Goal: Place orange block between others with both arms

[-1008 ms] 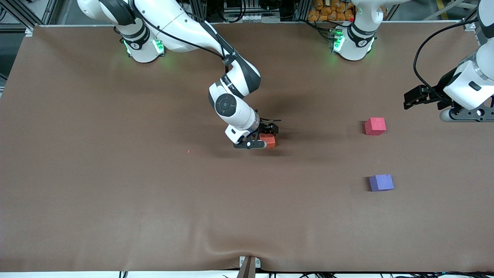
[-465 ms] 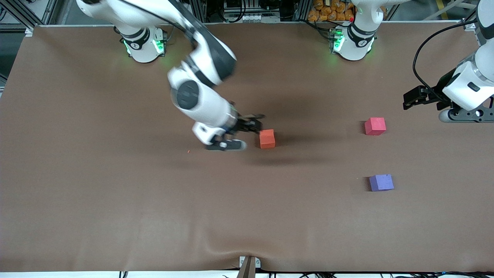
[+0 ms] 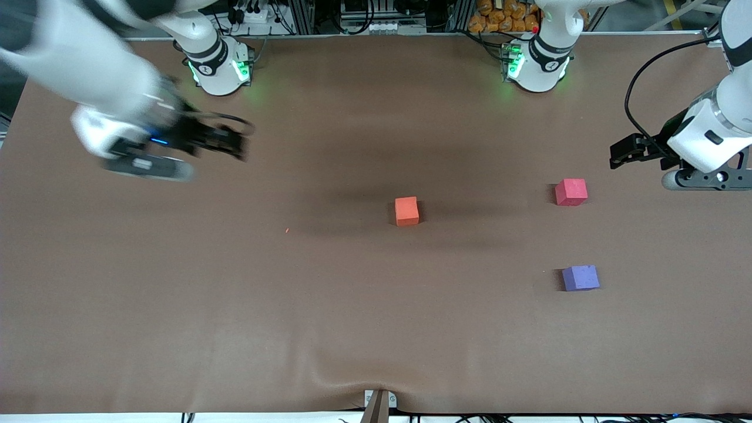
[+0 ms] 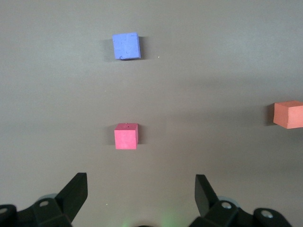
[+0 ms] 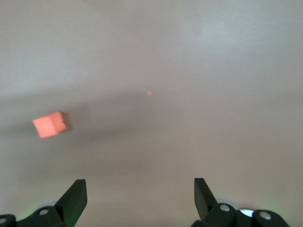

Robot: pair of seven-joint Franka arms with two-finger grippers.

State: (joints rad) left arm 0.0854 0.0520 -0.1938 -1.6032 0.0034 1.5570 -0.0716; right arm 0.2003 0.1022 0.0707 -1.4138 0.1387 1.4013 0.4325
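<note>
A: While the count runs largest first, what heads the list?

B: Item one, the brown table cover (image 3: 176,305), spread wide under everything. Item two, the right arm (image 3: 88,76), white, drawn up over its own end of the table. Its right gripper (image 3: 226,141) hangs in the air over bare cover near that arm's base; fingers spread wide, nothing between them. In the right wrist view the two black fingertips (image 5: 75,194) stand well apart.

A: And the other arm?

B: Item three, the left arm (image 3: 714,129), waiting over its end of the table. The left gripper (image 3: 623,154) is up in the air, fingers fully parted, holding nothing.

A: The small stock?

B: Three matte cubes of equal size. The orange block (image 3: 406,211) sits alone on the cover about mid-table, touched by neither gripper, well apart from the other two. The pinkish-red cube (image 3: 571,192) lies toward the left arm's end. The purple cube (image 3: 580,278) lies nearer the front camera than the pinkish-red one, with bare cover between them. Last, a tiny reddish speck (image 3: 287,230) on the cover.
</note>
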